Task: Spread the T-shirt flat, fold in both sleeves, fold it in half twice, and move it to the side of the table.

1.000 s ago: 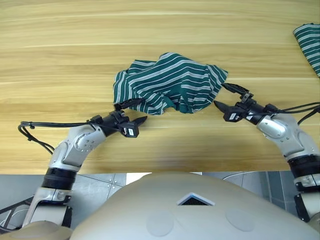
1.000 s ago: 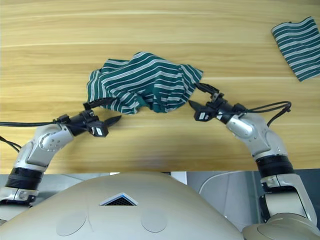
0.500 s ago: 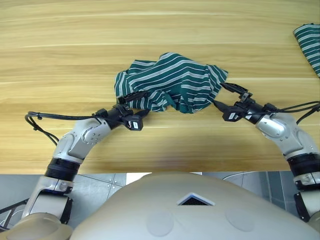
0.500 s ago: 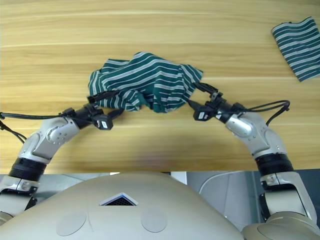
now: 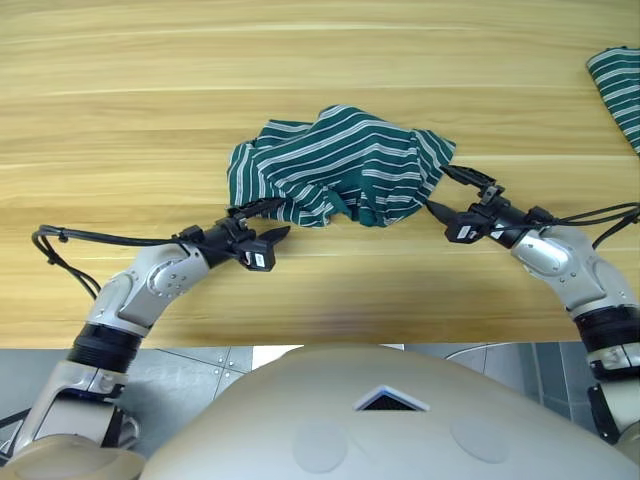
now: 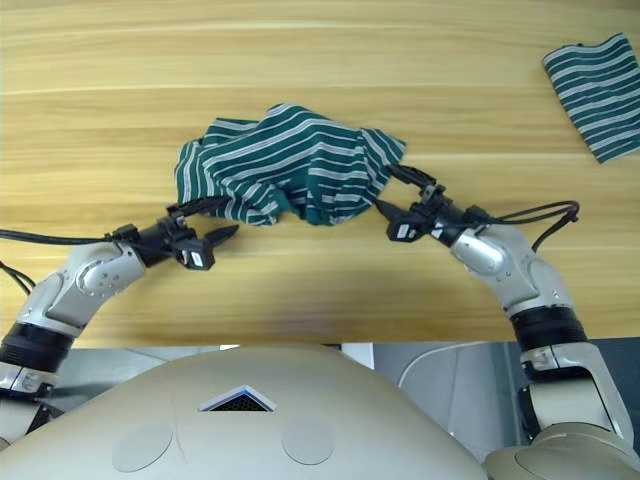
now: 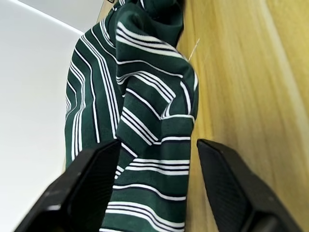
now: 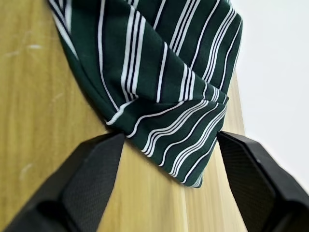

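Left gripper [image 5: 283,216]: partly open, holding nothing. Its two black fingers [image 7: 91,183] stand on either side of the near-left hem of the dark green T-shirt with white stripes [image 5: 340,165]. The cloth hangs into the gap; whether a pad touches it cannot be told.
Right gripper [image 5: 437,187]: spread wide and holding nothing. It sits at the T-shirt's right corner, which lies between the fingers [image 8: 91,179] just above the wood.
T-shirt: crumpled in a loose heap, not flat. It lies a little in from the near edge and about midway along it, between the two grippers.
Surface: light wooden table [image 5: 150,100] with long grain lines.
Right edge: a second green-and-white striped cloth [image 6: 595,80], folded flat, lies well apart from the heap.
Room: grey tiled floor [image 5: 200,365] below the near edge.
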